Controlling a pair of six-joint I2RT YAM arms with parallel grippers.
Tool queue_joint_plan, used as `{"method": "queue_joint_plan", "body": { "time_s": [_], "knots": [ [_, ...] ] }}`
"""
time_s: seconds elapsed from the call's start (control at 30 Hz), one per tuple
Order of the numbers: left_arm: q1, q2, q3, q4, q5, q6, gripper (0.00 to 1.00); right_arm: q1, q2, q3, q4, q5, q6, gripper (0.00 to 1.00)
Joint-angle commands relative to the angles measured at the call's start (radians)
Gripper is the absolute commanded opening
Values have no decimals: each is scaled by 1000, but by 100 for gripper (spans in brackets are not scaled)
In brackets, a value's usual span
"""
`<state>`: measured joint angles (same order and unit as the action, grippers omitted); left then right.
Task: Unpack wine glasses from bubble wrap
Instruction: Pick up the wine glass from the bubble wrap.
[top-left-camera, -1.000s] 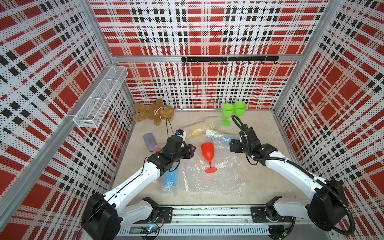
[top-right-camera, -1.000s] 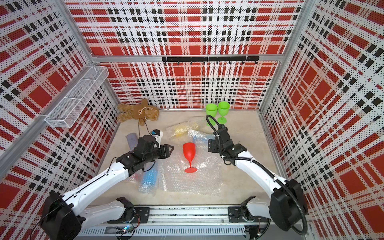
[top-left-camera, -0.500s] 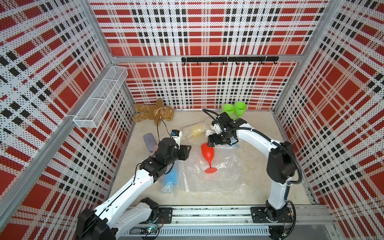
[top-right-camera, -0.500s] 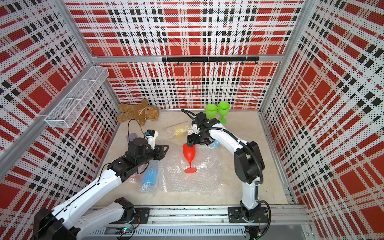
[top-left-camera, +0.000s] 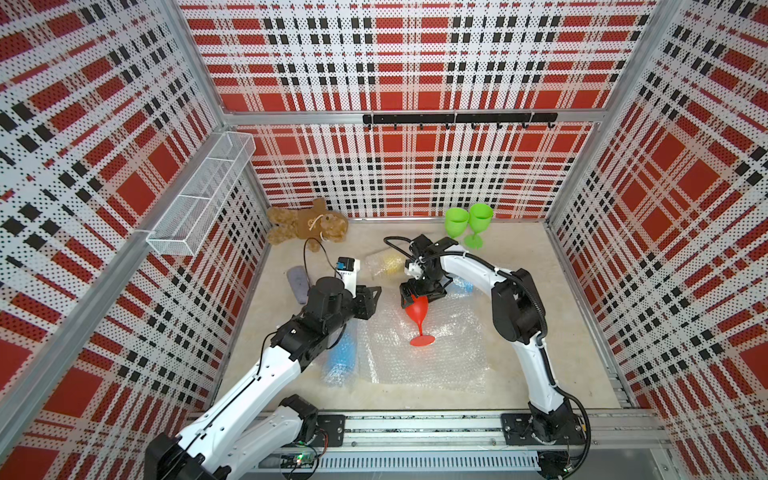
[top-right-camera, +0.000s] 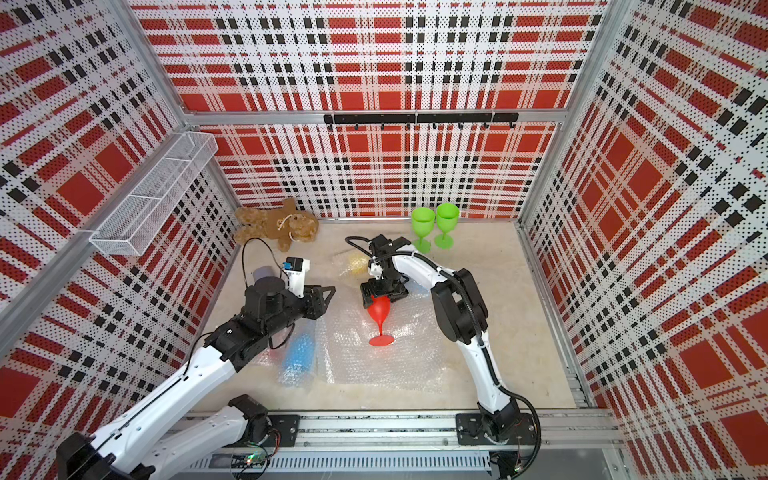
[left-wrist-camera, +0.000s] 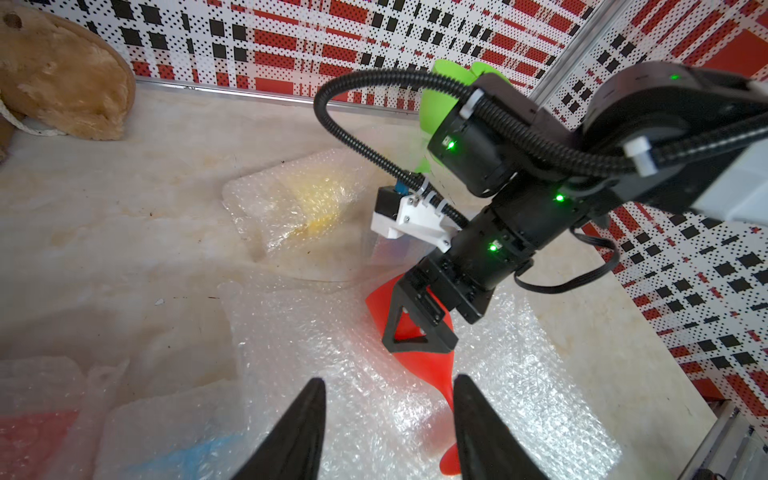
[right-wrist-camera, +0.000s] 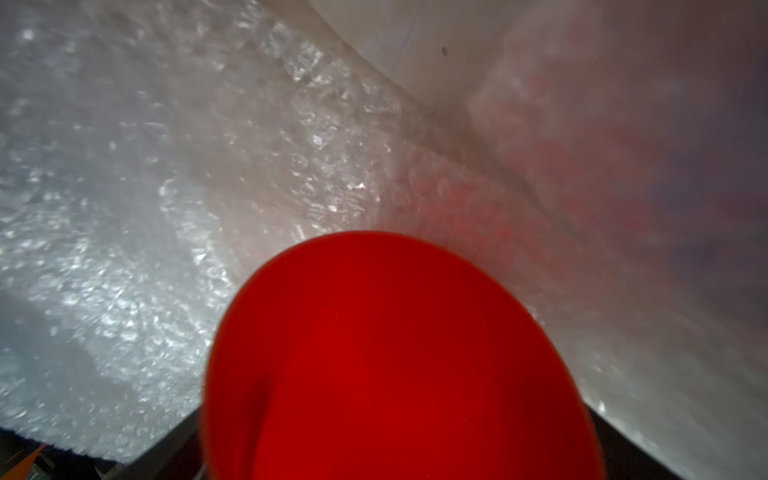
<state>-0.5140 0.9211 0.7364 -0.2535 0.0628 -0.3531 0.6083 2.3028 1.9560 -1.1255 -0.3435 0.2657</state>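
Flat sheet (top-left-camera: 436, 365): bubble wrap spread open, front-centre of bench (top-left-camera: 565, 270).
Red goblet (top-left-camera: 417, 312): unwrapped, lying on flat sheet, bowl toward its back edge.
R pincer (top-left-camera: 421, 296): down over red goblet's bowl, jaws wide apart, one each side of the rim. Can't tell if they touch the bowl. In R wrist view the bowl (right-wrist-camera: 395, 365) fills the gap btwn the two dark fingers.
L pincer (top-left-camera: 372, 302): jaws partly apart, nothing btwn them. Held above the sheet's back-left corner, pointing toward red goblet. L wrist view shows the goblet's stem just past the tips.
Green goblets (top-left-camera: 456, 222): two, unwrapped, upright, side by side at back wall, well apart from the sheet.
Yellow goblet (top-left-camera: 386, 264): in wrap, lying down, just behind R pincer.
Blue goblet (top-left-camera: 343, 353): in wrap, lying along sheet's left edge, partly under L arm.
2nd blue (top-left-camera: 462, 286): in wrap, mostly hid behind R arm.
Red bundle (left-wrist-camera: 35, 432): red shape in wrap, seen in L wrist view only, next to the blue one.
Case (top-left-camera: 297, 283): grey, near left wall, partly hid by L arm.
Teddy (top-left-camera: 307, 224): back-left corner.
Basket (top-left-camera: 199, 195): wire, on left wall.
Hook rail (top-left-camera: 457, 119): black, on back wall.
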Motion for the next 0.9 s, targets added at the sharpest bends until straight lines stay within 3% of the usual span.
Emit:
{"method": "queue_joint_plan", "body": {
  "time_s": [0.0, 0.23, 0.5, 0.67, 0.87],
  "knots": [
    [-5, -14, -8, 24, 3, 14, 52, 5, 43, 54, -45, 8, -15, 98],
    [-1, -7, -8, 23, -3, 13, 52, 5, 19, 83, -49, 29, -1, 86],
    [12, 8, -8, 23, -11, 12, 52, 4, -250, -4, 91, 52, 35, 80],
    [20, 22, -8, 23, -19, 12, 52, -29, -518, -199, 377, 119, 50, 73],
    [32, 48, -9, 27, -29, -1, 52, -161, -796, -580, 887, 250, 28, 63]
  ]
}}
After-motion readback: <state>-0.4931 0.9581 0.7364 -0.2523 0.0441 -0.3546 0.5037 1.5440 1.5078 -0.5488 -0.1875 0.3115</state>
